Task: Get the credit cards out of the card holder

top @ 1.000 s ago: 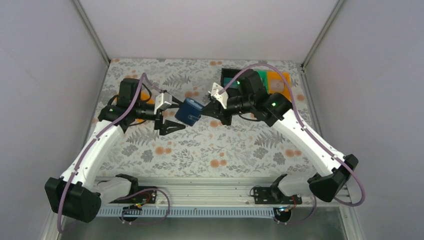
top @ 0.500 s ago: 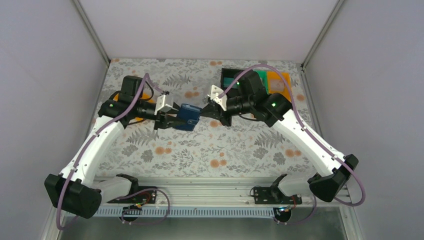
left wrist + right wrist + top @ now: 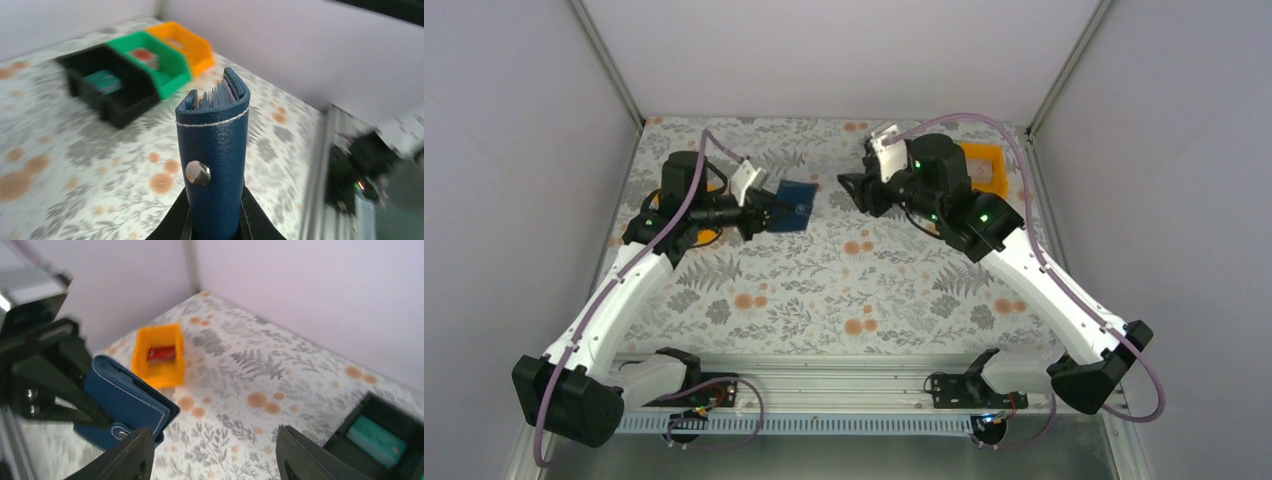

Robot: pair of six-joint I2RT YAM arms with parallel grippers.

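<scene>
My left gripper (image 3: 776, 211) is shut on the navy card holder (image 3: 799, 205) and holds it above the table at the back left. In the left wrist view the card holder (image 3: 215, 150) stands upright between my left gripper's (image 3: 215, 222) fingers, snap button facing the camera, with card edges (image 3: 216, 96) showing in its top. My right gripper (image 3: 849, 190) hangs open to its right, apart from it. The right wrist view shows the card holder (image 3: 125, 400) beyond the open right gripper (image 3: 215, 460). Two red cards, one teal card and one pale card lie in bins.
An orange bin (image 3: 157, 357) sits on the floral table near the left arm. A black bin (image 3: 107, 92), a green bin (image 3: 155, 62) and another orange bin (image 3: 981, 163) stand in a row at the back right. The grey enclosure walls (image 3: 844, 50) surround the table.
The left gripper closed on the card holder and carried it toward the back. The right gripper let go of it, opened and drew away toward the back right.
</scene>
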